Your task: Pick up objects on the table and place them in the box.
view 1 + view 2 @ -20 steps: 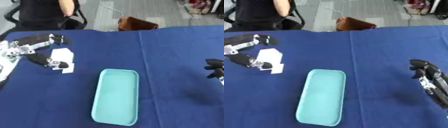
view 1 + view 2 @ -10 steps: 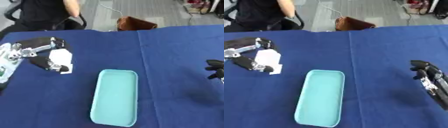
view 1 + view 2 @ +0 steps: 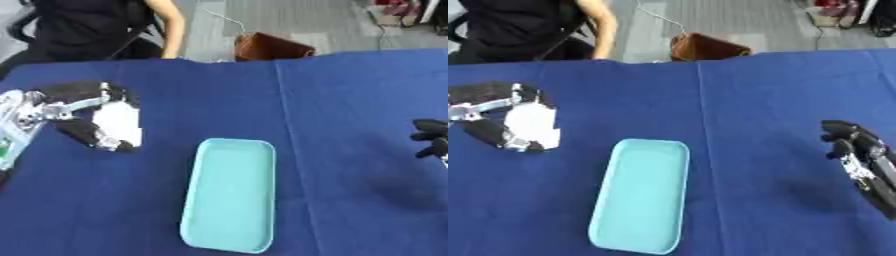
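Nearest: a light teal tray (image 3: 229, 195) is lying flat on the blue tablecloth (image 3: 341, 95), long axis running near-to-far and tilted slightly, roughly centre of the table. Nothing is sitting inside it.

Right side, mid-depth: right hand (image 3: 852, 145) is showing at the view's right edge, forearm coming in from the lower right. Fingers are curling loosely, holding nothing, well apart from the tray. A dark shadow is falling on the cloth just beside it.

Left side, mid-depth: left hand (image 3: 83, 115) is wrapping around a white thin, soft-looking object (image 3: 117, 122). Black fingers are curling over its far top edge, thumb is pressing in from the near left side, so the object is sitting pinched between them. The object is upright, slightly tilted, left of the tray's far end and apart from it. Cannot tell whether its lower edge is touching the cloth or lifted just off it. Silver and white wrist parts are trailing off to the left edge.

Far: the cloth's far edge is running across the upper part of the view. Beyond it, a brown bag-like thing (image 3: 269, 48) is sitting on the grey floor.
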`<state>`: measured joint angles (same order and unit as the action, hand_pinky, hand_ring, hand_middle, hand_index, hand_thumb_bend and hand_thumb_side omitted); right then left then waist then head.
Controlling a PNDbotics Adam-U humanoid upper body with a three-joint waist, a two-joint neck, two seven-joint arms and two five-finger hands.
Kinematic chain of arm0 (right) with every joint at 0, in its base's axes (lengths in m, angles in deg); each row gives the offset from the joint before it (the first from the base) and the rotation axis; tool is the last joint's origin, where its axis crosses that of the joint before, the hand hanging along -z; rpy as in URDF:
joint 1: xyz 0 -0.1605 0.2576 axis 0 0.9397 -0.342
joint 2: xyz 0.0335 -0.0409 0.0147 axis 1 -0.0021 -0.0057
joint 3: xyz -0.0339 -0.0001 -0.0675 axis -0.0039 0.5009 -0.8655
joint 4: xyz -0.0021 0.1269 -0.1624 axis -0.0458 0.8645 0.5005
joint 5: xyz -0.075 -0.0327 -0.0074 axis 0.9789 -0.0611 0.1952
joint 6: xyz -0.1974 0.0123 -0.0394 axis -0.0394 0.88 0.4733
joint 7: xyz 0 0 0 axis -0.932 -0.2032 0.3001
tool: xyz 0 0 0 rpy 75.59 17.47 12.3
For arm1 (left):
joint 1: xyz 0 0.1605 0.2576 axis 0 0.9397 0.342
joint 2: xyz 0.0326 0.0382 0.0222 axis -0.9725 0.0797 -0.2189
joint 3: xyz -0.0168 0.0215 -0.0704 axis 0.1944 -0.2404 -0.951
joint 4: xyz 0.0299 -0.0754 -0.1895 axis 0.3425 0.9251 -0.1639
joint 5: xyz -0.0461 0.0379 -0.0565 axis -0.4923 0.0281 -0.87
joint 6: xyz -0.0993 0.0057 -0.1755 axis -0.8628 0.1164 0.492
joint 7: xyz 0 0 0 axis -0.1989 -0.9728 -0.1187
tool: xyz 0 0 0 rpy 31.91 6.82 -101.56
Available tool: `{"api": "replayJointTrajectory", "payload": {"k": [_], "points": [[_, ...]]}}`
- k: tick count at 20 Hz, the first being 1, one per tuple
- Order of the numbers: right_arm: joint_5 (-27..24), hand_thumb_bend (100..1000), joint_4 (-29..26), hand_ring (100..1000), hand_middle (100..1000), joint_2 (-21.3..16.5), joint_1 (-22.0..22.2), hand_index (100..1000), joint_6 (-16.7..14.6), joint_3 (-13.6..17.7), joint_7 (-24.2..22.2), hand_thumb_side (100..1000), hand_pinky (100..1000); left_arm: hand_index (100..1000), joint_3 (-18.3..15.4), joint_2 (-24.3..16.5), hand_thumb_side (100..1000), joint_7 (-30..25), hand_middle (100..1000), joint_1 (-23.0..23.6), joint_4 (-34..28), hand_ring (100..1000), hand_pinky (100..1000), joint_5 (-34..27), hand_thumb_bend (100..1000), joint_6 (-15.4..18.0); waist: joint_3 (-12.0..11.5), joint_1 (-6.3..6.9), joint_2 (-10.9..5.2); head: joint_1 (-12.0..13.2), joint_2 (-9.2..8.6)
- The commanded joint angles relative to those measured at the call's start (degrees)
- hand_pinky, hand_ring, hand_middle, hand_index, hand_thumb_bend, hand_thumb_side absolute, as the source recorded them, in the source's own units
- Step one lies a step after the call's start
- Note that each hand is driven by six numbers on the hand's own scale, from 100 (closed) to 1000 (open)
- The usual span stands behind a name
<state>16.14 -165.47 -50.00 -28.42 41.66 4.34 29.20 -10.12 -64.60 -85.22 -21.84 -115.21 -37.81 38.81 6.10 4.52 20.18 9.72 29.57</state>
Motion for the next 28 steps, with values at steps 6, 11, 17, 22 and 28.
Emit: {"api": "replayJointTrajectory", "payload": {"k": [6,11,17,22,28], "points": [[-0.2,100,-1.3,804,876,-0.6,-0.5,869,0.0,0.3,-0.1,895,642,806,-0.9,-1.1,732,3.8,689,0.4,0.3,567,585,2.6,728,0.0,-0.3,-0.09,-0.80,-0.8,-0.13],[-0.3,100,-1.3,804,876,-0.5,-0.5,869,0.0,0.4,-0.1,896,642,603,-1.0,-0.5,544,8.0,464,0.7,0.8,159,100,3.8,573,-0.6,-0.3,-0.12,-0.67,-1.3,-0.19],[-0.3,100,-1.3,804,876,-0.6,-0.4,869,0.0,0.5,0.0,896,642,197,-1.2,-0.4,100,14.7,111,1.2,1.0,100,100,6.5,107,-2.3,-0.4,-0.08,-0.65,-2.0,0.03],[-0.2,100,-1.3,804,876,-0.5,-0.3,869,0.0,0.5,0.0,896,642,145,-0.9,-0.6,100,15.3,100,1.7,1.1,100,100,9.0,100,-2.7,-0.7,-0.03,-0.84,-2.2,0.26],[-0.2,100,-1.3,804,876,-0.4,-0.2,869,0.0,0.6,0.0,894,641,136,-0.9,-0.9,100,14.1,100,2.0,0.9,100,100,8.8,100,-2.6,-0.9,-0.02,-1.18,-2.3,0.40]]}}
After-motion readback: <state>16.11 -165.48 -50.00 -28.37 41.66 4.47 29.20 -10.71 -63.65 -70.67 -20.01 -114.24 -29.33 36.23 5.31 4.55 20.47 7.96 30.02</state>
